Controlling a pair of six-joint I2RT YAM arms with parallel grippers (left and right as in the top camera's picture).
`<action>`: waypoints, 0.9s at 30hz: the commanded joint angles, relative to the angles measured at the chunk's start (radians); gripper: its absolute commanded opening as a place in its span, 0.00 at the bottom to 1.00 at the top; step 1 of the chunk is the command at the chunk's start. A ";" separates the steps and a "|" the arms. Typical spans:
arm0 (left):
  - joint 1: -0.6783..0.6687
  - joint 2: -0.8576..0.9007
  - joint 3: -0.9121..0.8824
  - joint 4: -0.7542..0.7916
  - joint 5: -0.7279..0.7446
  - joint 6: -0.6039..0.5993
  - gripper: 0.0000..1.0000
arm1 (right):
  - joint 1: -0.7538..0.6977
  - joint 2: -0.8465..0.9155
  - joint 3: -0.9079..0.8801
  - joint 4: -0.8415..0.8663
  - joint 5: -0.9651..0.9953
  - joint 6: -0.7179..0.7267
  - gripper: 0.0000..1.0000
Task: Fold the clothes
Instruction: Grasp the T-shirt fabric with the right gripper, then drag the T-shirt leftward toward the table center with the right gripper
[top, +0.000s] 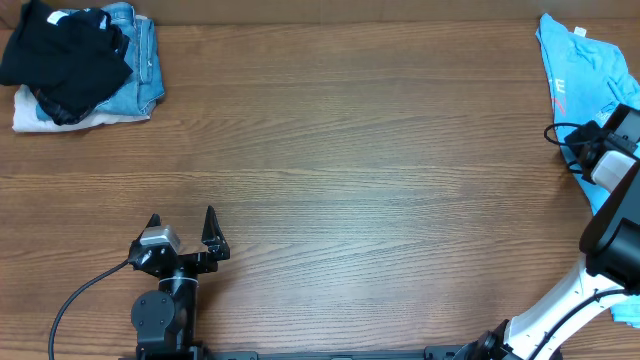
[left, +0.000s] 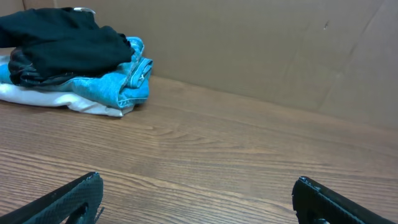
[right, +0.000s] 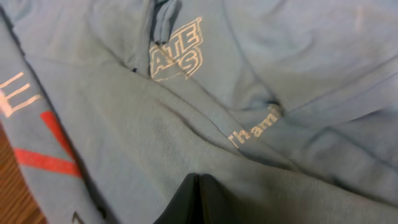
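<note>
One sky-blue T-shirt (top: 575, 60) lies crumpled at the table's (top: 350, 150) far right edge, right claw (right: 198, 186) shut tight against it, left claw (top: 181, 215) spread wide, one three-garment pile (top: 80, 65) far left.

The T-shirt (top: 575, 60) at two o'clock read light sky-blue on my screen, with white printed logos and red-and-white lettering along one side. At ten o'clock I saw a black garment (top: 65, 50) heaped over faded blue denim jeans (top: 145, 60) and a white cloth (top: 30, 118). The table (top: 350, 150) was warm brown woodgrain, and the left gripper (top: 181, 215) was black.
</note>
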 joint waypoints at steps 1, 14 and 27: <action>0.007 -0.010 -0.004 0.002 -0.013 0.026 1.00 | 0.072 0.047 -0.021 -0.074 -0.130 0.039 0.05; 0.007 -0.010 -0.004 0.002 -0.013 0.026 1.00 | 0.332 0.047 0.002 -0.282 -0.216 0.029 0.04; 0.007 -0.010 -0.004 0.002 -0.013 0.026 1.00 | 0.708 0.047 0.413 -0.932 -0.278 -0.151 0.04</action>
